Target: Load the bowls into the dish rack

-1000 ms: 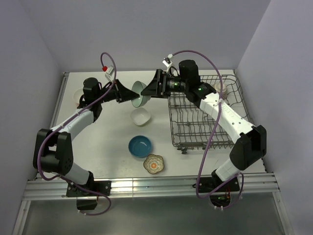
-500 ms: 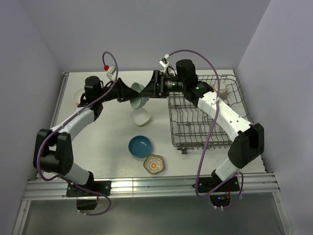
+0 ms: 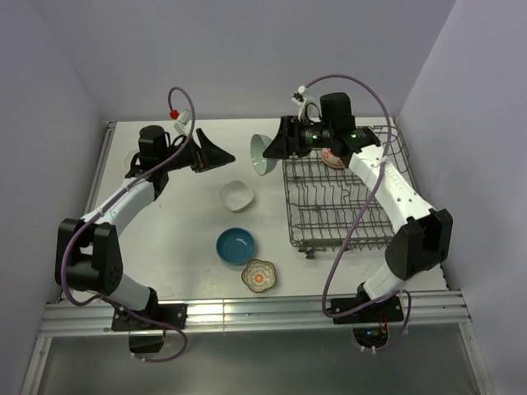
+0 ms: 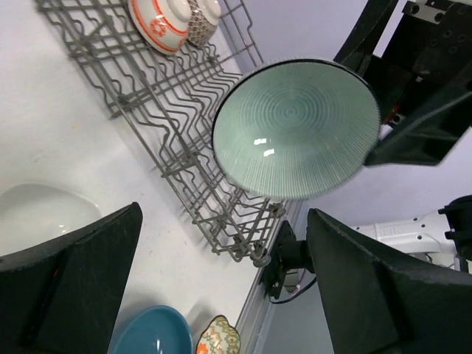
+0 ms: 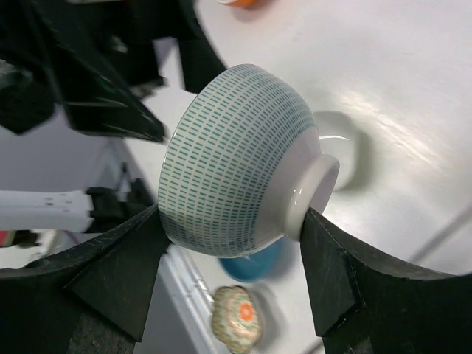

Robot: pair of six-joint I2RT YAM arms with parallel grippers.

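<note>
Your right gripper is clamped on the teal bowl. One finger presses the ribbed wall near the rim and the other sits against the foot ring. The bowl is tipped on its side and held in the air above the table, just beside the far left corner of the dish rack. It is not inside the rack, and its open face is turned toward your left arm.

Your left gripper has its fingers spread wide with nothing between them. It points at the bowl's mouth from the left and is clear of it.

Two bowls stand on edge among the tines at the rack's far end: an orange-and-white bowl and, right beside it, a grey patterned bowl.

Three bowls sit upright on the table between your left arm and the rack:
- The white bowl is nearest the held one.
- The blue bowl is nearer your arms.
- The floral bowl is just beside the blue one, closest to the front edge.
</note>
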